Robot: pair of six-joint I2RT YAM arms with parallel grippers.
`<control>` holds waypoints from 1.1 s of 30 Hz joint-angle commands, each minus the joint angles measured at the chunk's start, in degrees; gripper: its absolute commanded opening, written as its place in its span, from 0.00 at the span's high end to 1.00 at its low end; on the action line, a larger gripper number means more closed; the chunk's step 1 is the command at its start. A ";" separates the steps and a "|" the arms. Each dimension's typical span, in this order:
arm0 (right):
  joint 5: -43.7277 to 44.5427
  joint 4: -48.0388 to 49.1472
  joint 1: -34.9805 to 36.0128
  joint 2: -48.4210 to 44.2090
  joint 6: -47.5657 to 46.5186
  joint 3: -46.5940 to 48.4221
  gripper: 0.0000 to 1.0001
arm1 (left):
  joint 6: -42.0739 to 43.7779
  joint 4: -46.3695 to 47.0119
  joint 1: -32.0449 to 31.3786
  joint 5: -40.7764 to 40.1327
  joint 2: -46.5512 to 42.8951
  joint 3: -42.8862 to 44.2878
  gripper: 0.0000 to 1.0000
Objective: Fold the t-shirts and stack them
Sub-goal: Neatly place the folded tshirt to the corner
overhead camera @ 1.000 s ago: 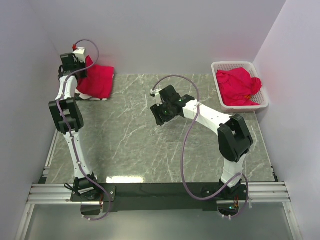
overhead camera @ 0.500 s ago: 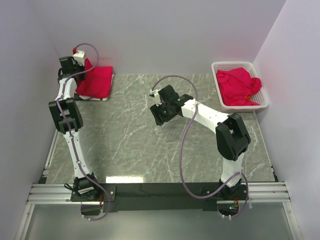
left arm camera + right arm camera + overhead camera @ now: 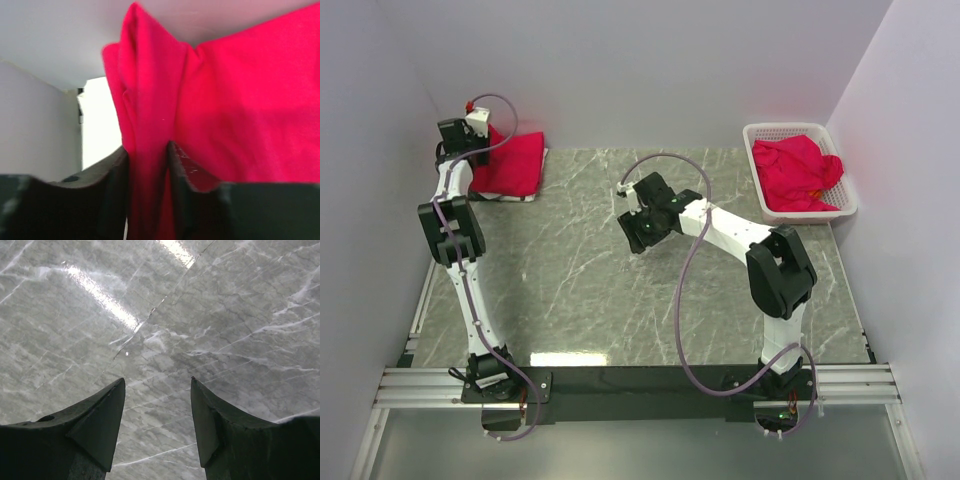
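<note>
grey marble-pattern tabletop (image 3: 580,270) with white veins, bright light streak near its front edge. white plastic lattice basket (image 3: 785,127) at far right corner, just beside the right wall (image 3: 910,200). plain pale back wall (image 3: 650,70) and left wall (image 3: 370,220). silver aluminium rail (image 3: 420,385) along near edge.

left tool (image 3: 148,152): opening, letting go of red t-shirt (image 3: 240,100) | right tool (image 3: 157,381): jaws apart, empty

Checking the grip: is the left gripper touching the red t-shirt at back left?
Touching. In the left wrist view, a fold of the red t-shirt fills the gap of the left gripper, pressed against both fingers.
</note>
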 commanded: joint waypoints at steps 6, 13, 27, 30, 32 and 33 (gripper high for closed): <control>0.11 -0.01 0.65 -0.20 0.36 2.48 0.38 | 0.93 2.79 2.23 -2.13 -1.91 4.96 0.55; 0.38 0.17 0.65 -1.43 0.27 1.35 0.38 | 0.14 2.00 3.90 -3.45 -3.94 5.66 0.39; 0.64 1.84 -0.14 -6.00 -0.96 -3.58 0.34 | -6.63 0.59 4.60 5.70 -18.44 -14.28 0.48; 0.90 1.84 -0.40 -6.88 -1.40 -4.46 0.34 | -6.72 -0.20 4.78 2.01 -18.44 -16.22 0.49; 1.17 1.58 -0.84 -7.76 -1.66 -4.90 0.34 | -6.72 -0.99 5.39 1.47 -18.35 -17.10 0.49; 1.34 1.49 -1.01 -8.11 -1.75 -5.16 0.34 | -6.72 -1.17 5.57 1.03 -18.35 -17.54 0.49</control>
